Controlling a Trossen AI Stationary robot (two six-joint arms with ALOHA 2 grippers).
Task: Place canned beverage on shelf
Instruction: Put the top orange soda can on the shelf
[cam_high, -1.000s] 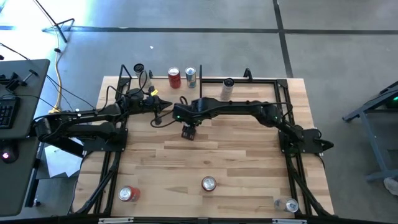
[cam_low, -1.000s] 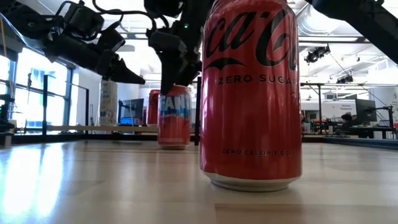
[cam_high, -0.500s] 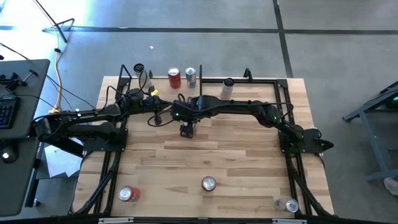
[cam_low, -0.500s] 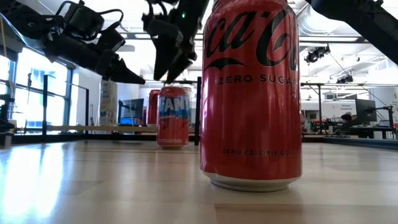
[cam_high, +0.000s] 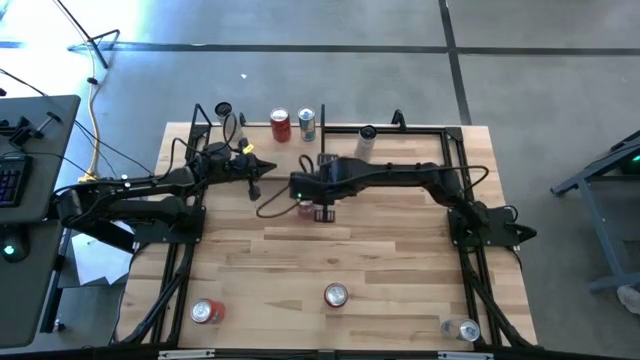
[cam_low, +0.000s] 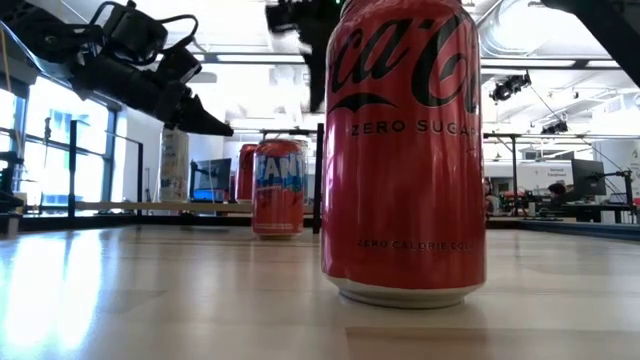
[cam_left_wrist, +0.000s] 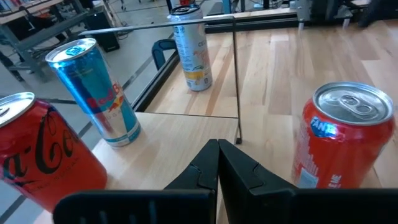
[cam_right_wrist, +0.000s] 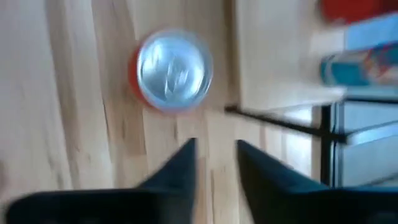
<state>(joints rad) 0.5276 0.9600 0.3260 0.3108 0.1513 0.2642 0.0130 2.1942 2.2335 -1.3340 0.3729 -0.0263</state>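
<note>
Fanta can (cam_high: 304, 207) (cam_left_wrist: 339, 140) stands upright on the slatted tabletop (cam_high: 400, 260), just beside the shelf (cam_left_wrist: 180, 130) and not on it. The thin black rod frame (cam_left_wrist: 235, 74) stands at the shelf's end, not between can and board.

On the shelf board: 1 red Coke can (cam_left_wrist: 37, 155) and 1 Red Bull can (cam_left_wrist: 93, 93), both upright, near each other. They fill part of the board, and bare wood shows on the side toward the rod.

Right gripper (cam_high: 322, 212) (cam_right_wrist: 214, 144) hangs above the table just beside the Fanta can. Its fingers are slightly apart with nothing between them, so it is released. The can top (cam_right_wrist: 173, 70) shows clear of both fingers.

Left gripper (cam_high: 262, 170) (cam_left_wrist: 219, 162) is clenched and empty, pointing toward shelf and can from the left side, apart from both.

Other things: 1 white can (cam_high: 367, 140) at the back edge inside the black frame and 1 can (cam_high: 222, 110) at the back left corner. 3 cans stand along the front edge, including the Coke Zero can (cam_low: 405, 150) close to the low camera, which hides much of that view. The middle of the table is open wood.
</note>
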